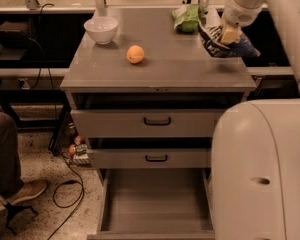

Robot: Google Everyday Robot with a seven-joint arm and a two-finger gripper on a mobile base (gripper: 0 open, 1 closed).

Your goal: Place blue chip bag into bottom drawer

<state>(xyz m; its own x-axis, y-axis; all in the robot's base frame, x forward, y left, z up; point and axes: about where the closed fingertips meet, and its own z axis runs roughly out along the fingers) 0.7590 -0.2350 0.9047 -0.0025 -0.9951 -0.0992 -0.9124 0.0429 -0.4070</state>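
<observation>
I have the gripper [230, 35] clamped on the blue chip bag [244, 48] over the far right of the grey cabinet top [180, 61], the bottom drawer [155, 196] open near me above the speckled floor [37, 156]

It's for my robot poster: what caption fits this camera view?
Gripper holds the blue chip bag above the cabinet top, bottom drawer open below.

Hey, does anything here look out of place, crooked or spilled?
Nothing looks spilled or damaged. The blue chip bag sits tilted in the gripper at the right rear of the cabinet top. The bottom drawer stands open. Small clutter lies on the floor, left of the drawers.
</observation>
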